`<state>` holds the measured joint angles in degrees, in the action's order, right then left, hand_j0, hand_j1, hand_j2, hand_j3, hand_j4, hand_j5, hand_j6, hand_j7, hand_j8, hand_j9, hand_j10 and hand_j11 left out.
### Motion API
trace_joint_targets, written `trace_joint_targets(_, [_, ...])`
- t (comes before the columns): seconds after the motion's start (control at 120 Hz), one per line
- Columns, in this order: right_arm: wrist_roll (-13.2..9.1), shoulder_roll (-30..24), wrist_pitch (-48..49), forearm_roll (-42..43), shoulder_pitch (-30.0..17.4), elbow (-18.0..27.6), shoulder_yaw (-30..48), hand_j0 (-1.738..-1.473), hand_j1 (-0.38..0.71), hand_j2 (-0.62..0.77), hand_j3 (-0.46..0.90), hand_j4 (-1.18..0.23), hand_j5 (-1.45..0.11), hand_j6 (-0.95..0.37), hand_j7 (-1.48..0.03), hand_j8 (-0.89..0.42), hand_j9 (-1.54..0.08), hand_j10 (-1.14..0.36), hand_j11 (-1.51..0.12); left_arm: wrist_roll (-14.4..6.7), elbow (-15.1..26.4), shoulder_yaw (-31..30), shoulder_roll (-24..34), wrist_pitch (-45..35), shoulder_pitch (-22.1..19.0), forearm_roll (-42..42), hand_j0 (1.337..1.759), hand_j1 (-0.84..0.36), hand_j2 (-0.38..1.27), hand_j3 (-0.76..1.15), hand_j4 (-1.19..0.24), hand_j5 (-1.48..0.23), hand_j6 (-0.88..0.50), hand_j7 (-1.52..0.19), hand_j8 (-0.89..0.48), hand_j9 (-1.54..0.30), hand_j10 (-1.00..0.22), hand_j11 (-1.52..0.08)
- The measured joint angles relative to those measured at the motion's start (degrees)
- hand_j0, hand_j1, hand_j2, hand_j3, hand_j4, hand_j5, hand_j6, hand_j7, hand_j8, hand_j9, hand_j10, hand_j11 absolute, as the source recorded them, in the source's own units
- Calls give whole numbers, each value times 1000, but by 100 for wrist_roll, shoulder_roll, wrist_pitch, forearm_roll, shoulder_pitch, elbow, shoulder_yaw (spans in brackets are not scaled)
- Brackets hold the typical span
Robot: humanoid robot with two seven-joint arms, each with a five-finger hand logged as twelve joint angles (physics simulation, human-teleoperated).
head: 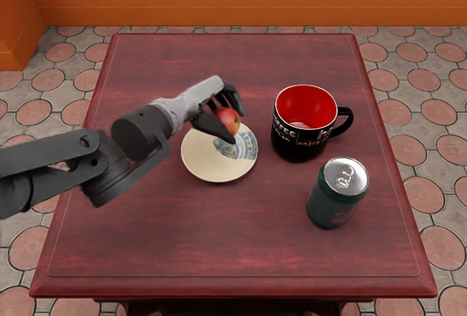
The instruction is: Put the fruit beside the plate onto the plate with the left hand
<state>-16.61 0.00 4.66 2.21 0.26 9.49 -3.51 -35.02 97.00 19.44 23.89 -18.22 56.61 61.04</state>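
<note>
Left hand: the dark five-finger left hand (pixel 221 110), on the arm entering from the picture's left, has its fingers curled around the fruit from above and behind.
Fruit: a round red apple (pixel 229 120) with a yellowish patch sits in that grasp, over the far part of the plate.
Plate: a round cream ceramic plate (pixel 206 161) with a blue pattern lies near the middle of the dark red wooden table (pixel 219 236), and its near half is bare.
Contact: it cannot be told whether the apple touches the plate; a shadow beneath it suggests it is just above.
Step in hand: judged to be the set-down and release.
Recommended lowering: the apple should come straight down until the plate bears it, preferably nearer the plate's centre than its far rim, so it cannot roll off the edge.
Recommended release: the fingers should open evenly and only once the apple is supported; a one-sided release could push a round fruit sideways.
Recommended withdrawal: the hand should lift up and back towards the left without dragging the plate.
Neighbours: a black ceramic mug (pixel 303 126) with a red inside stands just right of the plate, and a dark green metal can (pixel 337 193) with a silver top stands nearer the front right. Both are clear of the hand.
Right hand: not in view.
</note>
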Motion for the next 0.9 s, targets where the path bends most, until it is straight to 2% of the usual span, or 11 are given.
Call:
trace_joint_targets(0.15, [0,0,-2,1,0,0,0,-1658,-349,0,0,0,0,0,0,0,0,0,0,0,-360,-52,-194,1,-70,25,1650,-283,316,0,-746,-1110,-465,-1036,-358,-1045,-458,-1054])
trace_joint_targets(0.317, [0,0,-2,2,0,0,0,-1658,-349,0,0,0,0,0,0,0,0,0,0,-1,-724,-133,-391,-5,-78,47,1650,-317,396,0,-742,-1101,-476,-1039,-338,-1036,-448,-1047])
trace_joint_targets(0.425, [45,0,-6,1,0,0,1,-1658,-349,0,0,0,0,0,0,0,0,0,0,1,-802,-128,-409,-41,-79,64,1653,-280,299,0,-654,-947,-550,-904,-384,-899,-439,-910])
trace_joint_targets(0.483, [94,0,-7,0,0,0,3,-1658,-349,0,0,0,0,0,0,0,0,0,0,1,-816,-118,-406,-59,-80,66,1654,-243,245,0,-591,-842,-513,-809,-388,-806,-430,-813])
trace_joint_targets(0.608, [139,0,-8,-1,0,0,5,-1658,-349,0,0,0,0,0,0,0,0,0,0,2,-809,-99,-412,-77,-80,52,1656,-176,168,0,-491,-678,-449,-660,-381,-658,-404,-663])
trace_joint_targets(0.758, [154,0,-9,-2,0,0,5,-1658,-349,0,0,0,0,0,0,0,0,0,0,2,-717,-69,-360,-90,-72,33,1657,-132,120,0,-427,-574,-407,-566,-375,-565,-385,-567])
trace_joint_targets(0.9, [157,0,-9,-2,0,1,7,-1658,-349,0,0,0,0,0,0,0,0,0,0,2,-50,132,-75,-77,-11,-337,1658,-43,86,0,-341,-452,-331,-447,-315,-447,-320,-448])
